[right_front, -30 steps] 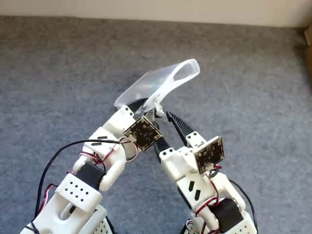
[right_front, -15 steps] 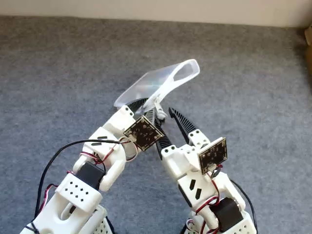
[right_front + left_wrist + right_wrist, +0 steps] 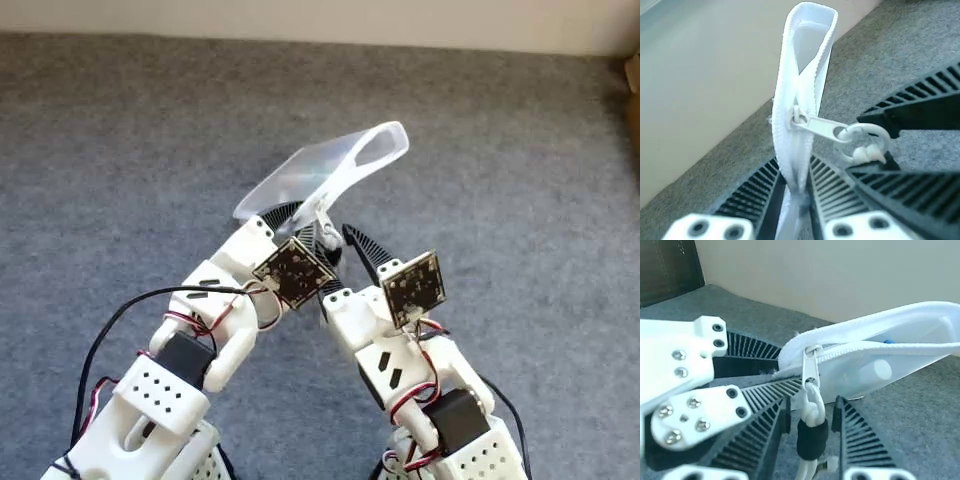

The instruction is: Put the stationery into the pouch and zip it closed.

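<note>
The pouch is held up off the grey worktop, clamped at its zipped end by the left tool, whose fingers are closed on the fabric just below the slider. Stationery shows through the translucent wall, so loading appears done; the far mouth gapes open and the slider sits at the clamped end, so nearly the whole zip run is judged outstanding. The pull ring and its black tab hang between the fingers of the right tool, which stand parted either side of the tab with a gap showing, not gripping it. You should close the right tool squarely on the tab or ring before any pull; a partial bite is likely to slip. Draw along the line of the teeth toward the open mouth, not sideways. Keep the left tool firm as the anchor so the fabric stays taut; slack may jam the slider.
</note>
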Robot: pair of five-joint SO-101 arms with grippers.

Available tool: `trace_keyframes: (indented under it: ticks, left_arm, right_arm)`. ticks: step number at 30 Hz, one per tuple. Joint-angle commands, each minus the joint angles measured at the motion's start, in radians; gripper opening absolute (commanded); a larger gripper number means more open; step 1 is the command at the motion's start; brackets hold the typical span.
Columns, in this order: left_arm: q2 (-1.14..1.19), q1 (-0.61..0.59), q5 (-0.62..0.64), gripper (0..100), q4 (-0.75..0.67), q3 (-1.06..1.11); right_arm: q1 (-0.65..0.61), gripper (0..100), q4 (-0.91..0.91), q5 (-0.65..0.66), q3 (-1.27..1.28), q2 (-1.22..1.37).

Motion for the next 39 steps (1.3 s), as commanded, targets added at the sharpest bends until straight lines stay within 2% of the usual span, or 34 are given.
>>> trace_keyframes:
  ticks: [1, 5, 9, 19, 26, 31, 39]
  left_arm:
    - [-0.002, -0.027, -0.009, 1, -0.020, -0.005]
    - [-0.002, -0.027, -0.009, 1, -0.021, -0.004]
    - [-0.002, -0.027, -0.011, 1, -0.023, -0.004]
    - [-0.002, -0.027, -0.011, 1, -0.023, -0.002]
    - [-0.002, -0.027, -0.011, 1, -0.023, -0.002]
    - [-0.002, -0.028, -0.011, 1, -0.023, -0.002]
    - [-0.002, -0.028, -0.011, 1, -0.023, -0.002]
  right_arm:
    - [0.015, 11.9, -0.019, 0.003, -0.062, 0.024]
    - [0.015, 4.9, -0.019, 0.008, -0.065, 0.024]
    - [0.028, 3.0, -0.019, 0.009, -0.065, 0.013]
    - [0.108, 2.9, -0.022, 0.003, -0.065, -0.012]
    - [0.090, 3.9, -0.019, -0.052, -0.067, -0.012]
    - [0.044, 11.1, -0.019, -0.054, -0.067, -0.012]
    - [0.042, 11.1, -0.025, -0.052, -0.081, -0.008]
